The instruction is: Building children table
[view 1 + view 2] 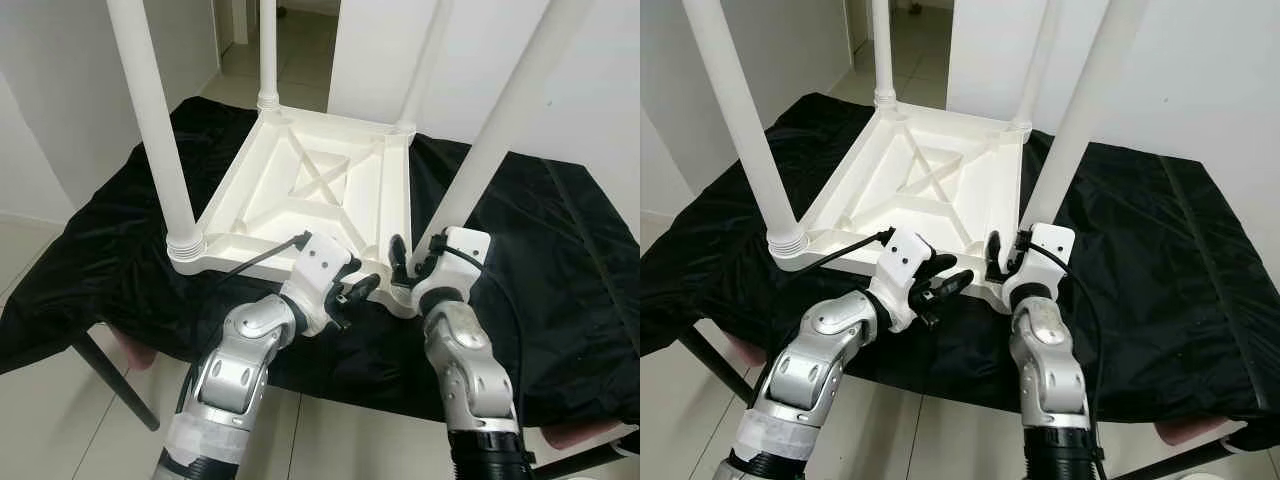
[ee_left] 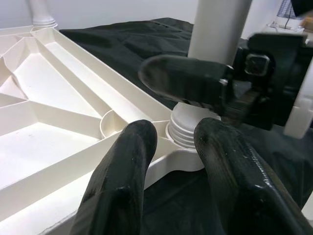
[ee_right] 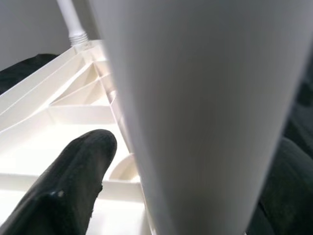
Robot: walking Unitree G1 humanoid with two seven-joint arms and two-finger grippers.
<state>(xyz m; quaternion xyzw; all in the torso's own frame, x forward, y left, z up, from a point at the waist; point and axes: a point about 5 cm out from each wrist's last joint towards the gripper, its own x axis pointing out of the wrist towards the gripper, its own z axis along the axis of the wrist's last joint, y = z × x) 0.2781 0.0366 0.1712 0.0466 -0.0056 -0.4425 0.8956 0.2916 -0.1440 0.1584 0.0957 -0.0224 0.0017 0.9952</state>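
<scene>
our right gripper [image 1: 412, 262] has its fingers spread around the bottom of the near leg [image 1: 500, 130]. our left gripper [image 1: 362, 287] waits just beside it with fingers apart, holding nothing. the white table [image 1: 300, 185] lies upside down on the black cloth [image 1: 560, 240]. if we twist crooked, we think the leg could lean and jam.

Low support draped in a crumpled black velvet-like cloth [image 1: 560, 260], dark slanted leg [image 1: 115, 375] beneath, standing on pale tiled floor [image 1: 50, 400]. Upside-down white plastic children's table [image 1: 310, 190] resting directly on the cloth, four legs upward.
</scene>
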